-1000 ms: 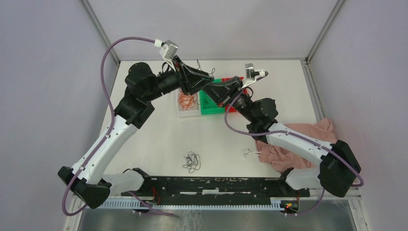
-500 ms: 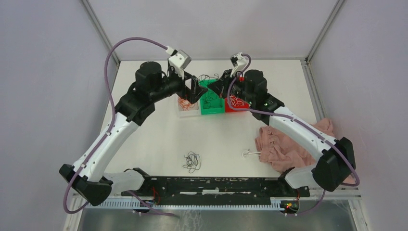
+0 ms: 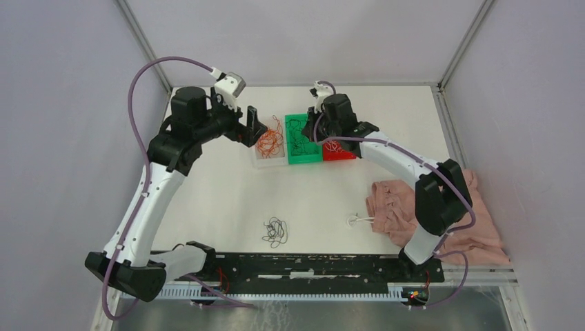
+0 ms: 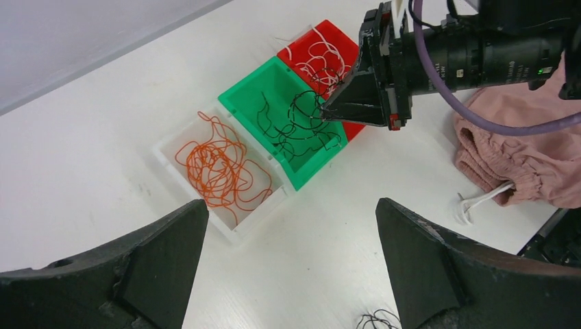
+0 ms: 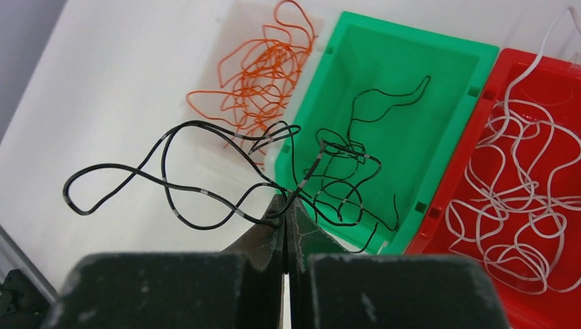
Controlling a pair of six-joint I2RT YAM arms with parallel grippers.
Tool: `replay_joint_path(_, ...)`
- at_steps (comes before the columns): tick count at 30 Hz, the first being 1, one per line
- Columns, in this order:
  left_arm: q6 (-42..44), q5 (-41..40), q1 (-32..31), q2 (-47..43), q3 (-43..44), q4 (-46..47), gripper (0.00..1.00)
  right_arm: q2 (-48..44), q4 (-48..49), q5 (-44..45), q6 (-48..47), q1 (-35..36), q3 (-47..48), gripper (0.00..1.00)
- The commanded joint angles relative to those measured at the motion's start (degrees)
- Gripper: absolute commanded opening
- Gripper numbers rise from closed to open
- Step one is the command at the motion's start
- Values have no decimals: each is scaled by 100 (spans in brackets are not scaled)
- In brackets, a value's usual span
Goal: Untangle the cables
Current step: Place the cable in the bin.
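Three small bins stand in a row at the far middle of the table. Orange cables (image 3: 269,141) (image 4: 216,168) (image 5: 264,75) lie in the clear tray. Black cables (image 4: 284,130) (image 5: 356,171) are in the green bin (image 3: 303,155), and white cables (image 4: 318,58) (image 5: 521,205) in the red bin (image 3: 339,153). My right gripper (image 3: 310,129) (image 4: 323,108) (image 5: 284,205) hangs over the green bin, shut on a black cable (image 5: 171,181) whose loops dangle to its left. My left gripper (image 3: 256,129) (image 4: 291,212) stands wide open and holds nothing, just left of the clear tray. A loose black tangle (image 3: 275,232) (image 4: 377,320) lies near the front.
A pink cloth (image 3: 393,207) (image 4: 527,151) lies at the right, with a white cord (image 3: 359,221) (image 4: 473,202) at its left edge. A black rail (image 3: 303,265) runs along the near edge. Grey walls close in the table on three sides.
My left gripper opened and drew back to the left, away from the bins. My right arm swung round, and its gripper stays shut on the black cable over the green bin.
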Motion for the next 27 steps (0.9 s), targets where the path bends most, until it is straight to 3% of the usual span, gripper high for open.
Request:
replay_joint_path(1,291,209,265,-213,16,-138,99,555,-158,248,-22,-83,655,0)
replay_joint_path(8,304,462,748,-55,275,-628,99,1854,-1342,818,-41,-92,2106,0)
replay_joint_path(15,282,768,919,-107,257,-468,99,2588,-2716,952,182,-91,3073,3)
replay_joint_path(17,248,832,933,-121,223,-399,99,2579,-3022,809,251,-89,3226,12)
replay_joint_path(21,194,910,938,-106,256,-378,99,2467,-3683,485,238,-147,3563,51)
replay_joint_path(27,161,899,969,-108,291,-312,99,1903,-3888,209,226,-237,3493,56)
